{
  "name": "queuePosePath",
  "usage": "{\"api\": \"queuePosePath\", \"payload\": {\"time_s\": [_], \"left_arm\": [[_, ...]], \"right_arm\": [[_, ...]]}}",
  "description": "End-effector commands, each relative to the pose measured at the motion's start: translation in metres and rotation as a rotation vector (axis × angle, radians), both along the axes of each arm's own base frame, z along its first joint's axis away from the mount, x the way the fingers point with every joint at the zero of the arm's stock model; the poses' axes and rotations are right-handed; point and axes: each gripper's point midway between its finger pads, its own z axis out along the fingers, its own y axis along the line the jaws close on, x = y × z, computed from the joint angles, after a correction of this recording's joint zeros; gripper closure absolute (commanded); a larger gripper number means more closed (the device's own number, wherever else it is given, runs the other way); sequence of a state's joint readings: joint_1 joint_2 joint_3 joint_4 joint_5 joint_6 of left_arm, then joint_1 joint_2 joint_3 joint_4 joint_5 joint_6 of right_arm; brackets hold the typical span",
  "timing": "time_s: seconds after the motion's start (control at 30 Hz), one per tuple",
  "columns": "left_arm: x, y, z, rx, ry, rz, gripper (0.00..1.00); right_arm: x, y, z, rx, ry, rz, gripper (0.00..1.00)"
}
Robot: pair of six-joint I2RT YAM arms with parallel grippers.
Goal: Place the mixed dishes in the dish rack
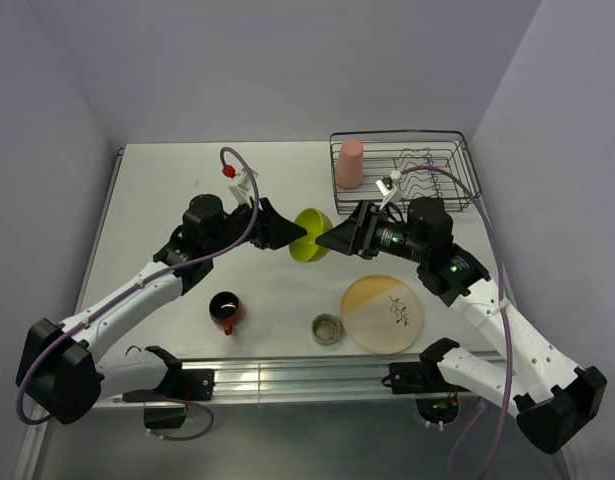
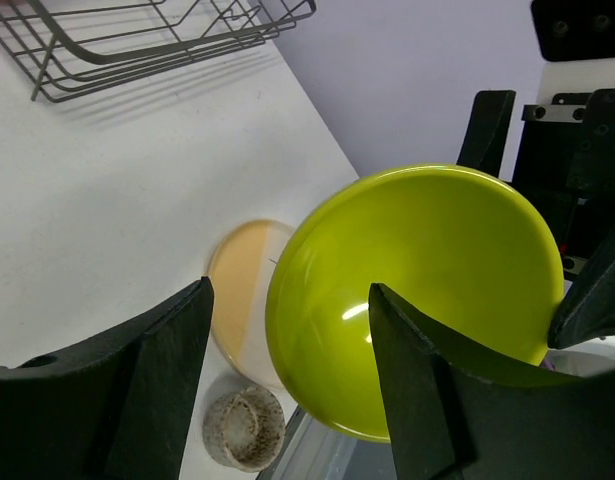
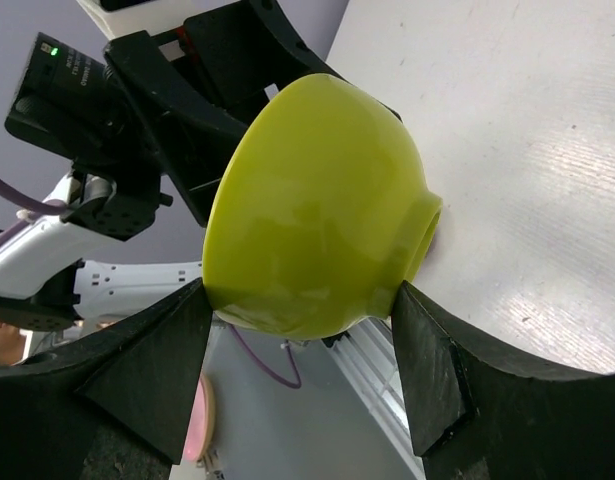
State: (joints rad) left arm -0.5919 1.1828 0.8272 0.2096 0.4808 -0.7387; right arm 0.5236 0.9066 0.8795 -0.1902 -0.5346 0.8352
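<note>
Rack point(image 1: 437, 165) at the table's point(image 1: 157, 200) far right corner, tumbler point(image 1: 350, 163) in its left end. Bowl point(image 1: 309, 238) mid-table, between left gripper point(image 1: 295, 235) and right gripper point(image 1: 325, 240). Along the near edge, left to right: mug point(image 1: 225, 311), cup point(image 1: 327, 328), plate point(image 1: 383, 314).

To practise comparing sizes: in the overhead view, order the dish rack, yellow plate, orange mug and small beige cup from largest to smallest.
1. dish rack
2. yellow plate
3. orange mug and small beige cup: they look about alike, so not ranked.

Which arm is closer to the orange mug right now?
Left. The left arm runs just left of the orange mug, its jaws up at the lime-green bowl. The right arm lies beyond the pale-yellow plate, on the mug's far right.
</note>
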Motion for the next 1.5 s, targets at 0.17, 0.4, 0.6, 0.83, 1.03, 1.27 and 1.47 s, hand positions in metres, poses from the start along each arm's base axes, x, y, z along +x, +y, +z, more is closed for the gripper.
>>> {"api": "queuePosePath", "payload": {"time_s": [0.17, 0.4, 0.6, 0.83, 1.03, 1.27, 1.47], "left_arm": [[0.035, 0.042, 0.014, 0.086, -0.036, 0.281, 0.23], [0.047, 0.098, 0.031, 0.153, -0.062, 0.585, 0.2], [0.038, 0.1, 0.029, 0.165, -0.069, 0.559, 0.23], [0.033, 0.087, 0.001, 0.176, -0.031, 0.479, 0.24], [0.031, 0.081, -0.022, 0.198, 0.0, 0.446, 0.24], [0.03, 0.081, -0.031, 0.229, 0.007, 0.437, 0.24], [0.031, 0.078, -0.034, 0.227, 0.009, 0.421, 0.24]], "right_arm": [[0.025, -0.015, 0.001, -0.128, -0.083, -0.12, 1.0], [0.065, -0.037, -0.006, -0.329, -0.099, -0.28, 1.0], [0.115, -0.062, -0.001, -0.565, -0.114, -0.426, 1.0], [0.181, -0.093, -0.005, -0.879, -0.099, -0.573, 1.0], [0.216, -0.115, -0.02, -1.063, -0.053, -0.627, 1.0], [0.243, -0.144, -0.042, -1.222, 0.005, -0.675, 1.0], [0.264, -0.159, -0.077, -1.301, 0.072, -0.652, 1.0]]}}
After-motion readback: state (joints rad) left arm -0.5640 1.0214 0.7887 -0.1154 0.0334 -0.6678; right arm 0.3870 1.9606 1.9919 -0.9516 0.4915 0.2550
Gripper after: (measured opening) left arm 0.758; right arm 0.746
